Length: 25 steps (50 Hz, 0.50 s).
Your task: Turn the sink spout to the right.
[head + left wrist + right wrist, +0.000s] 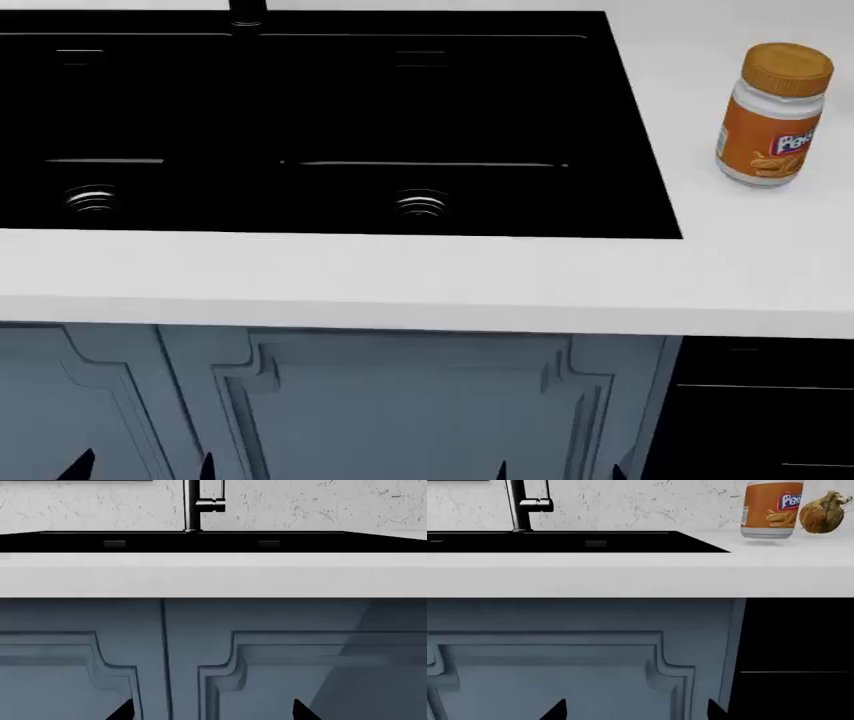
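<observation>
Standing rigid above and well ahead of both spread grippers, left (211,711) and right (636,710), the sink spout (191,505) is judged best pushed high up, behind the sink (641,150).
</observation>
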Motion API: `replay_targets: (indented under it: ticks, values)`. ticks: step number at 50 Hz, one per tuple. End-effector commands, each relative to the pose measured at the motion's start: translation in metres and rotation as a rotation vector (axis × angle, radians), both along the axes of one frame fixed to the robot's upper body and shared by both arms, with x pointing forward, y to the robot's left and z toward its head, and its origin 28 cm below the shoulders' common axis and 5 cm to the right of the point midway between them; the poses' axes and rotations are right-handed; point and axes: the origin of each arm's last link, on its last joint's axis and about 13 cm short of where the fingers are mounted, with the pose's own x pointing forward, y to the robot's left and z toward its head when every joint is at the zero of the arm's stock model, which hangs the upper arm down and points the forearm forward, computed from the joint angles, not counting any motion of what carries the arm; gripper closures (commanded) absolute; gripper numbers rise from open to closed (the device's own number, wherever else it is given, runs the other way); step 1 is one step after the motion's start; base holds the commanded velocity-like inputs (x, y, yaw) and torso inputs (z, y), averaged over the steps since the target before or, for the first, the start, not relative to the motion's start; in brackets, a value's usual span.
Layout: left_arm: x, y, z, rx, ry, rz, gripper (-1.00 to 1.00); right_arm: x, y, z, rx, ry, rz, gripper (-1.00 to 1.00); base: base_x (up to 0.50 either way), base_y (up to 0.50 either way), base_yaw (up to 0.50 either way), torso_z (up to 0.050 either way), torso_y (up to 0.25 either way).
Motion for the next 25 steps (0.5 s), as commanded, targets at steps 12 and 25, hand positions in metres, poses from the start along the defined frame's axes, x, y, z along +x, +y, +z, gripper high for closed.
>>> replay_targets:
  ticks: [12, 25]
  values:
    - [0.0, 0.0012, -0.0014, 0.016, 0.012, 0.003, -1.0, -0.0004, 0.0003, -0.0002, -0.003, 0.004, -0.009, -1.0, 0.0, 0.0, 0.0, 0.0, 0.0]
    - [-0.0024, 0.0017, 0.0013, -0.012, -0.019, -0.036, -1.0, 0.0006, 0.0001, -0.0019, -0.008, 0.008, -0.013, -1.0, 0.0, 0.0, 0.0, 0.035, 0.0]
